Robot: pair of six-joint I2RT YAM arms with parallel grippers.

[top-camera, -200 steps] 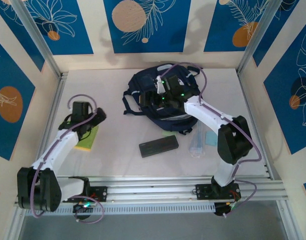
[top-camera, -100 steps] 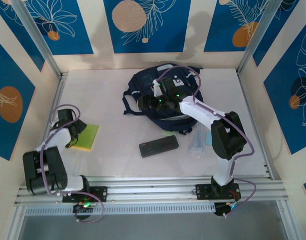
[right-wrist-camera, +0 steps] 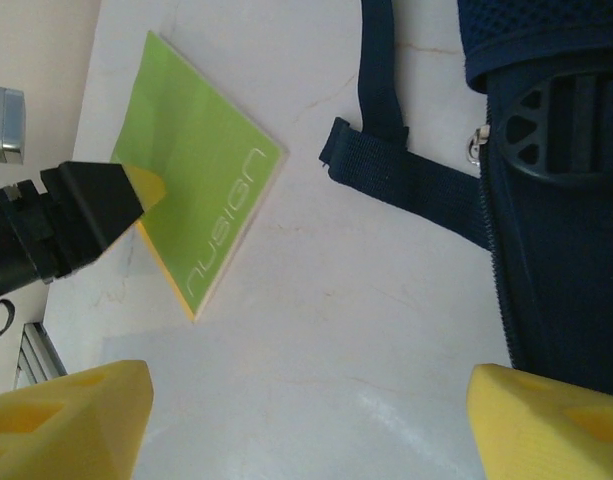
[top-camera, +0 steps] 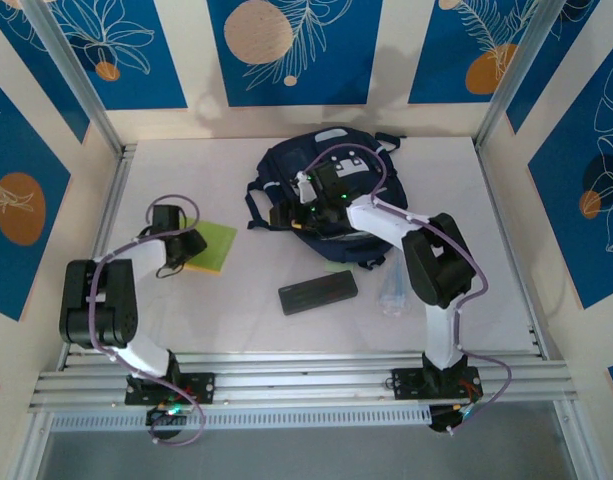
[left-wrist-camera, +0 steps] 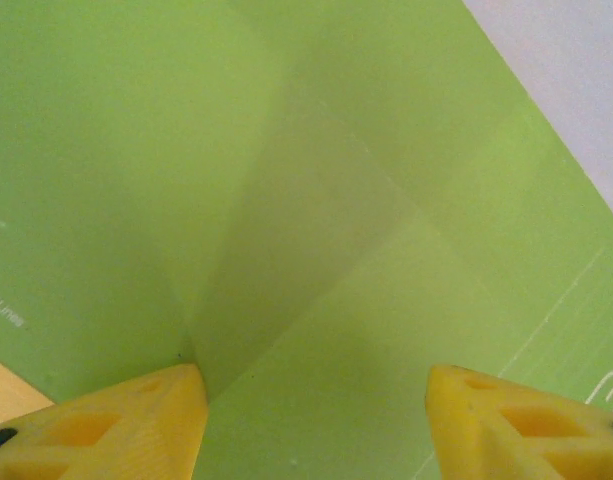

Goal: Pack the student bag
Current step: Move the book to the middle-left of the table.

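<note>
Left claw parted over green notebook, table 9 o'clock. Right claw wide at 9 o'clock edge of student bag.

navy student bag lies flat, far centre, blk straps splayed.

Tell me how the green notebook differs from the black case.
The green notebook is bright and squarish; the black case is dark, long and narrow. The notebook lies at the left, the left tool at its corner; the case lies in the middle, untouched. Both lie flat on the table.
</note>
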